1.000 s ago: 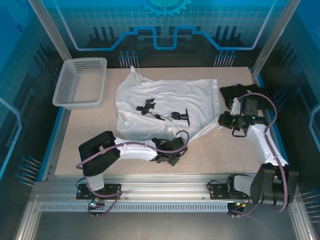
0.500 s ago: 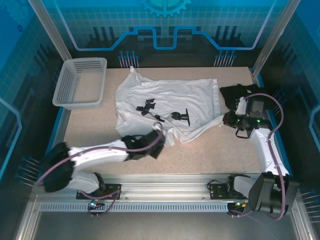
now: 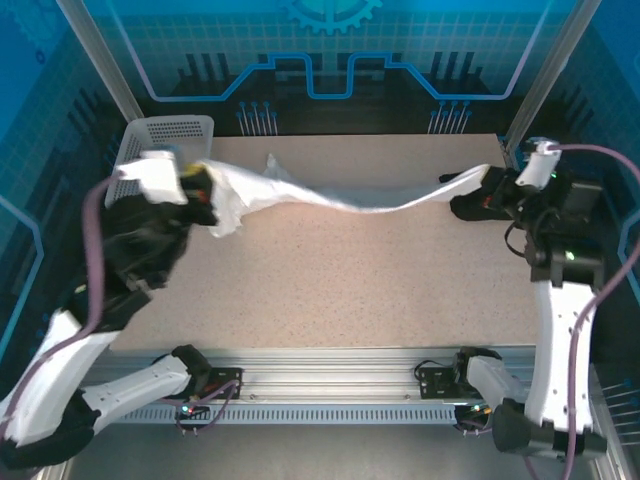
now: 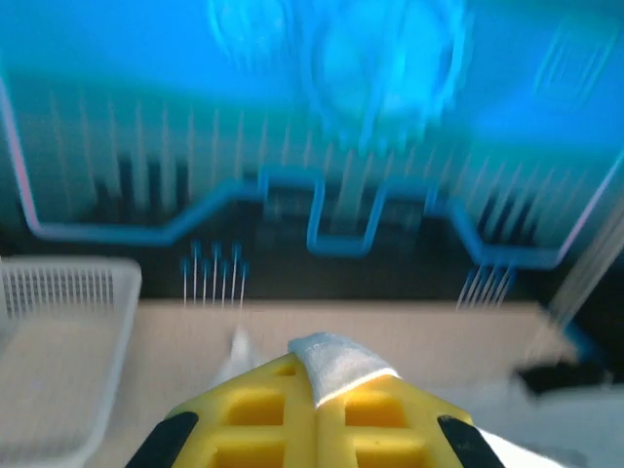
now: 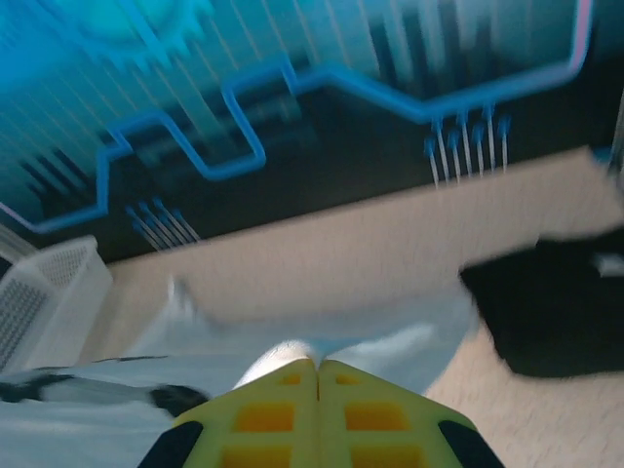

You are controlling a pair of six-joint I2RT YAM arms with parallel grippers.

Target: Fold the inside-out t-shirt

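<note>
The inside-out t-shirt (image 3: 300, 190) is white and hangs stretched in a sagging band above the back of the table, held at both ends. My left gripper (image 3: 205, 186) is raised at the left end and is shut on a corner of the cloth. In the left wrist view a white fold of the t-shirt (image 4: 339, 363) sticks out between the closed yellow fingers (image 4: 263, 414). My right gripper (image 3: 492, 188) is raised at the right end, shut on the other end. The right wrist view has white cloth (image 5: 278, 359) bunched at its closed fingertips (image 5: 375, 414).
A white mesh basket (image 3: 170, 130) stands at the back left, close to the left arm. A black folded garment (image 3: 468, 192) lies at the back right under the right gripper, also seen as the black garment (image 5: 551, 312). The table's metal rail (image 3: 330, 385) runs along the near edge.
The shirt lay flat on the table before. The left gripper shut on its near edge, and both arms rose and spread apart, lifting the shirt into a stretched hanging band.
</note>
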